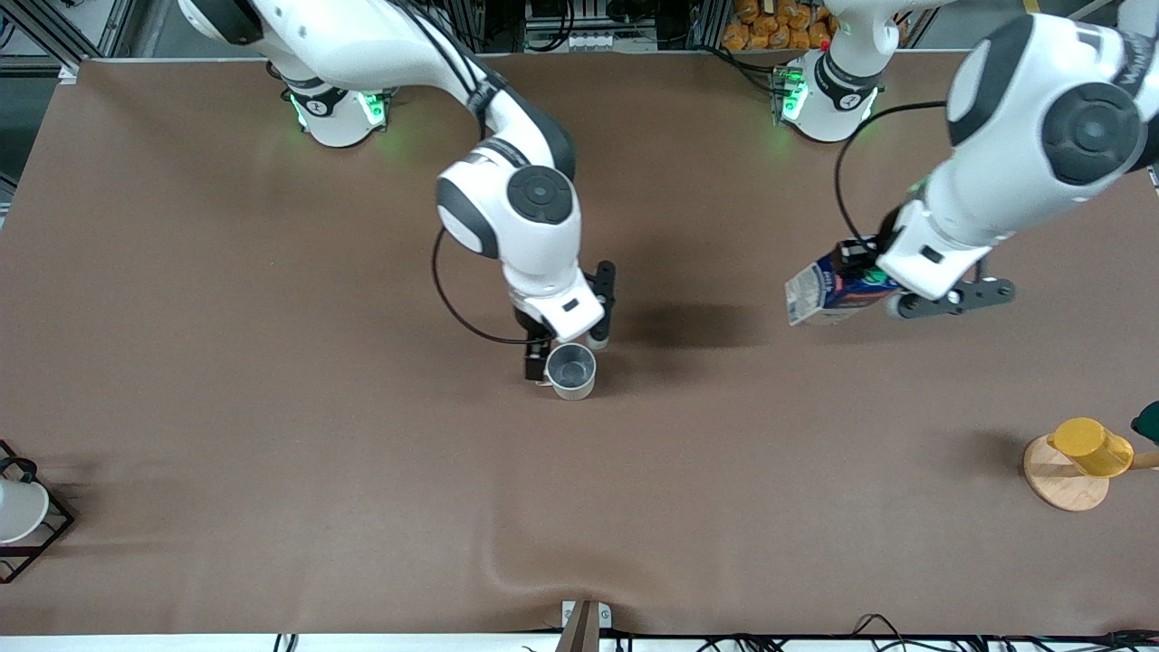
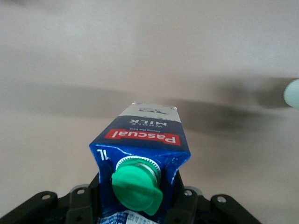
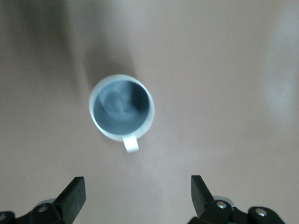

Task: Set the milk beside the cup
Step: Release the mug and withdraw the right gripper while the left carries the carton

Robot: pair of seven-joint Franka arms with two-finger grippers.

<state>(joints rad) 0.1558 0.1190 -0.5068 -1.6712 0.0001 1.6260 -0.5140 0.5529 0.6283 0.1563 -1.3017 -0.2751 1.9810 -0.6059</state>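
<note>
The milk (image 1: 819, 292) is a dark-blue carton with a green cap, red label band and whitish base. My left gripper (image 1: 871, 276) is shut on its gable top and holds it tilted in the air, over bare table toward the left arm's end. In the left wrist view the milk (image 2: 142, 140) fills the space in my left gripper (image 2: 140, 200). The cup (image 1: 572, 369) stands upright in the middle of the table. My right gripper (image 1: 569, 342) hangs open just above it. In the right wrist view the cup (image 3: 122, 108) lies ahead of my right gripper (image 3: 138, 186), handle toward it.
A yellow cup (image 1: 1091, 446) hangs on a wooden stand with a round base (image 1: 1061, 480) at the left arm's end, near the front camera. A white cup (image 1: 18, 512) sits in a black wire rack (image 1: 54, 530) at the right arm's end.
</note>
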